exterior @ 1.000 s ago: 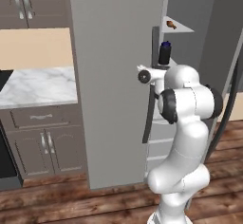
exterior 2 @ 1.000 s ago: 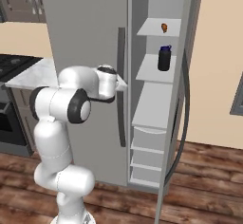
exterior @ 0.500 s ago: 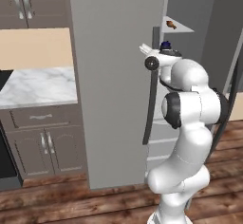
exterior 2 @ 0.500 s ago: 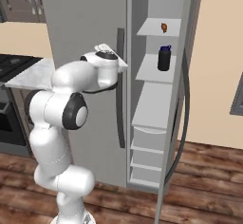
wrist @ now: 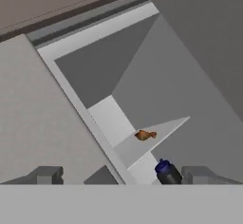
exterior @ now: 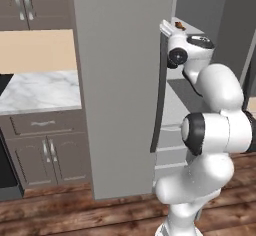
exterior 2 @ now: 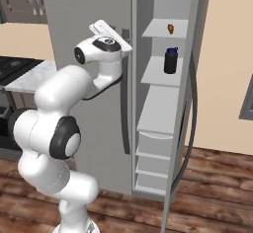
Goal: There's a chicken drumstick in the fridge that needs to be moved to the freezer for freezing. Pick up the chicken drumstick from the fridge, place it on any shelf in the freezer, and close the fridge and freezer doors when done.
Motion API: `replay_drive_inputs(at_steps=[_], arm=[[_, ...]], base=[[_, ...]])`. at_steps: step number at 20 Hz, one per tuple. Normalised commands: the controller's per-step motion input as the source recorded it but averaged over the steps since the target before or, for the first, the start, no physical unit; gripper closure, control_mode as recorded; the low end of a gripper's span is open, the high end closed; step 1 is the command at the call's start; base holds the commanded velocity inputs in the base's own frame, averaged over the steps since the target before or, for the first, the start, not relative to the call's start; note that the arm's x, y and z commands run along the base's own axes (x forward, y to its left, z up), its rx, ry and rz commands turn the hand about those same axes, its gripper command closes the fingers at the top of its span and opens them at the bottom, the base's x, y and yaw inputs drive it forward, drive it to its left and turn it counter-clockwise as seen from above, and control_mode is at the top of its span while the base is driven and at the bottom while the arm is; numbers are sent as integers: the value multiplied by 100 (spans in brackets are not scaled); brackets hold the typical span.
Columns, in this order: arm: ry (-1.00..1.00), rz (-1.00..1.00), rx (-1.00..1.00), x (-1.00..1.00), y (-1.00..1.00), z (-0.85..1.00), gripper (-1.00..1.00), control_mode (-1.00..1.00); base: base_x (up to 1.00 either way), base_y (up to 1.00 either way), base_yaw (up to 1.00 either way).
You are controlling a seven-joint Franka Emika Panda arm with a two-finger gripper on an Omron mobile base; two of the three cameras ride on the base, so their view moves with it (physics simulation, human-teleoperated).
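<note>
Over on the left we've got the marble tabletop (exterior: 37, 90) and the grey cabinets under it, nothing to do with the job. Next along is the fridge door (exterior: 117, 80), which looks shut to us, with its long dark handle (exterior 2: 124, 103) right next to the arm's wrist. Our gripper (wrist: 121, 175) sits up high by that handle, facing into the open freezer (exterior 2: 163, 79), jaws spread about as wide as they go and holding nothing.

Further right, the chicken drumstick (exterior 2: 170, 28) is lying on the top shelf (exterior 2: 163, 29) of the freezer. In the hand view the drumstick (wrist: 144, 135) is apart from the jaws, resting on its own. A dark blue bottle (exterior 2: 171, 60) stands on the shelf below it.

So we reckon the placing part is done and what's left is the doors. The freezer door (exterior 2: 190, 103) stands open on the far right, edge-on to us. Next move probably means getting the hand clear of the opening, around to that door's outer face, and pushing it shut.
</note>
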Motion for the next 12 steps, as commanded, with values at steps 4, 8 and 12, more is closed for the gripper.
replay_drive_inputs(at_steps=[4, 8, 12], arm=[[1, 11, 0, -100, 1, 67, -100, -100], [13, 21, -2, -100, 2, 65, -100, -100], [16, 27, -6, -100, 3, 62, -100, -100]], base=[[0, 0, 0], [0, 0, 0], [0, 0, 0]])
